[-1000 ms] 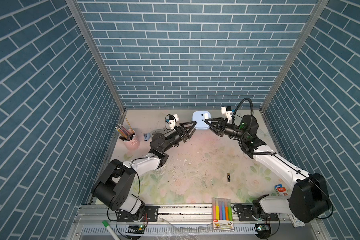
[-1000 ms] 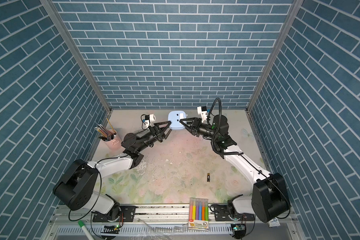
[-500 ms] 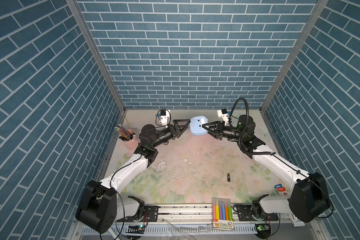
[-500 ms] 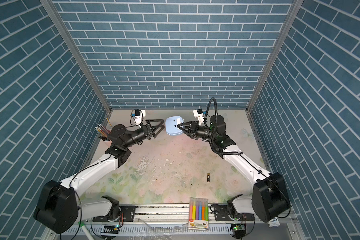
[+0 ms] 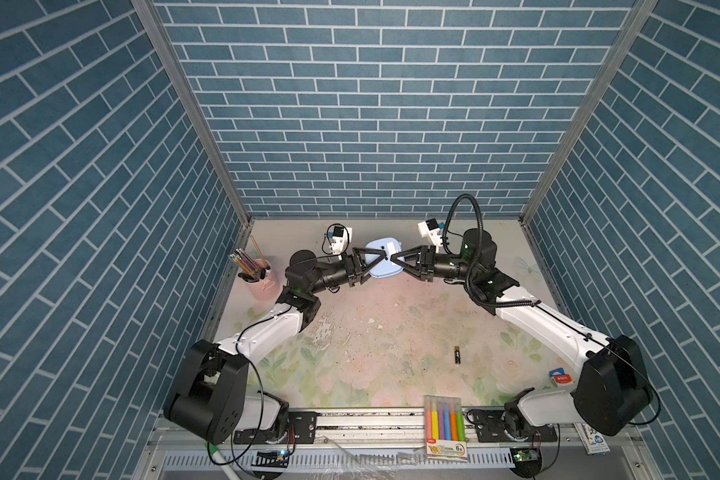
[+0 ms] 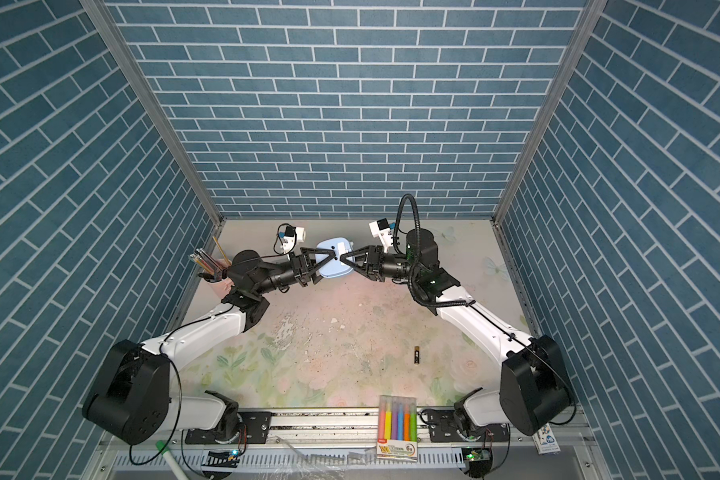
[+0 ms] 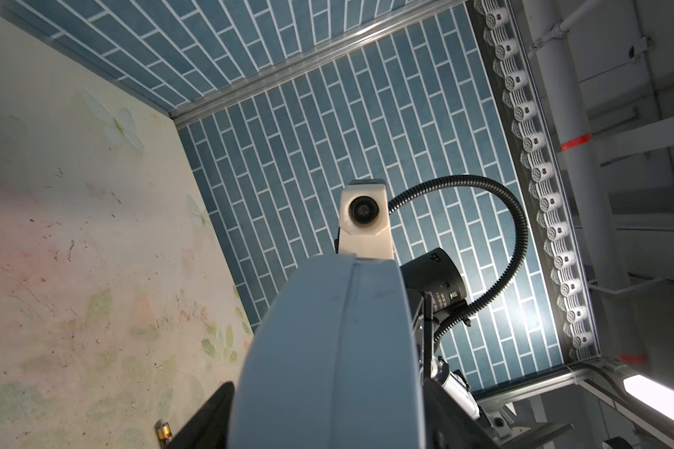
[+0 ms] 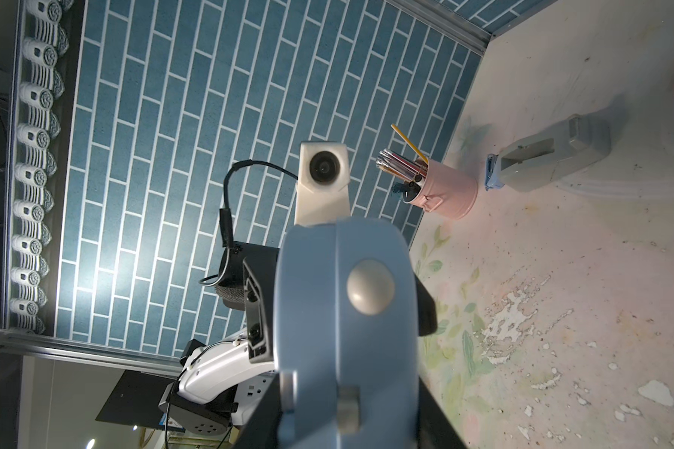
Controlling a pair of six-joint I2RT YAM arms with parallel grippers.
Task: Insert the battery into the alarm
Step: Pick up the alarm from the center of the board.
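The light-blue alarm (image 5: pixel 381 272) hangs in the air over the back of the table, with a gripper at it from each side. My left gripper (image 5: pixel 385 257) is closing on it from the left, and my right gripper (image 5: pixel 394 258) is shut on it from the right. In the left wrist view the alarm (image 7: pixel 335 350) fills the space between the dark fingers (image 7: pixel 211 412). The right wrist view shows the alarm's (image 8: pixel 347 342) edge with a grey knob. The battery (image 5: pixel 457 355), black with a gold end, lies alone on the mat at the front right.
A pink cup of pencils (image 5: pixel 260 282) stands at the back left beside the left arm. A grey tape dispenser (image 8: pixel 553 159) lies near it. A pack of highlighters (image 5: pixel 444 428) sits on the front rail. A small box (image 5: pixel 560 378) lies by the right arm's base.
My left gripper drew back and opened wide, then came in and began to close on the alarm. The right gripper kept its hold and brought the alarm slightly left and nearer.
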